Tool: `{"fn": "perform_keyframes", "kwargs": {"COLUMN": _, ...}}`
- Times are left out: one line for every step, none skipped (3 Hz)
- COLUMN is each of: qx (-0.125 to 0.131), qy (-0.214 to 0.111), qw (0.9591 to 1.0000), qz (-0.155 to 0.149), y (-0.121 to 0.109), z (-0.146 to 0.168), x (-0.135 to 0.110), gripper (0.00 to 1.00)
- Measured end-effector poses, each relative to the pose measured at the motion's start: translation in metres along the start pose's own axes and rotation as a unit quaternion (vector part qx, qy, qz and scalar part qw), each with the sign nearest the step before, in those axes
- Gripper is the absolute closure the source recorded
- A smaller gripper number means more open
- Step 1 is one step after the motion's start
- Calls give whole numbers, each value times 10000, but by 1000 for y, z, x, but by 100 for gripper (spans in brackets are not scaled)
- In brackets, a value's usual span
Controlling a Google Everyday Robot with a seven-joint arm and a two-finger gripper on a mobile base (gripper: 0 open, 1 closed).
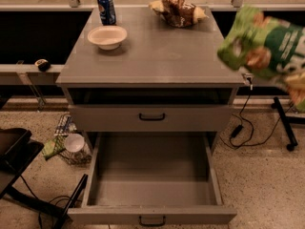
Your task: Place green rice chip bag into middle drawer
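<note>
While green bag [267, 44] hangs at right, bowl [107, 36], can [106, 8] on cabinet [157, 61].

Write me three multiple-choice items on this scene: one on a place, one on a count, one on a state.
1. Where is the green rice chip bag?
A) in the air by the cabinet's right edge
B) inside the drawer
C) on the floor

2. How many things stand on the cabinet top?
A) one
B) three
C) five

3. What state is the middle drawer in?
A) shut
B) taken out
C) pulled open

Key:
1 A: the bag hangs at the picture's right side, above floor and drawer; the end effector is not in view.
2 B: a blue can, a white bowl and a brown snack bag stand there.
3 C: its grey floor shows below the shut drawer front.
</note>
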State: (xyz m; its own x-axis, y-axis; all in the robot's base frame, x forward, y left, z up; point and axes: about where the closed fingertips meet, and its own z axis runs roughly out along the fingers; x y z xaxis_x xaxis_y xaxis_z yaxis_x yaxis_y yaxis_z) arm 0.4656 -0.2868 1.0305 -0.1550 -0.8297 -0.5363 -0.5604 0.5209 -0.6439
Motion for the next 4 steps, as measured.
{"fn": "perform_keyframes", "kwargs": {"qx": -366, "qy": 637, "qw": 9972, "qz": 123, "y": 61, "z": 43, "x": 74, "gripper": 100}}
{"fn": "perform_keyframes", "kwargs": {"qx": -677, "qy": 832, "qw": 9942, "qz": 76, "y": 96, "z": 54, "x": 91, "gripper": 100}}
{"fn": "perform_keyframes", "kwargs": {"qx": -737, "qy": 848, "qw": 9937, "qz": 47, "y": 100, "z": 58, "x": 90, "gripper": 100}}
{"fn": "perform_keyframes", "kwargs": {"qx": -1014, "qy": 907, "qw": 9907, "qz": 87, "y": 135, "z": 86, "x": 96, "gripper": 100}}
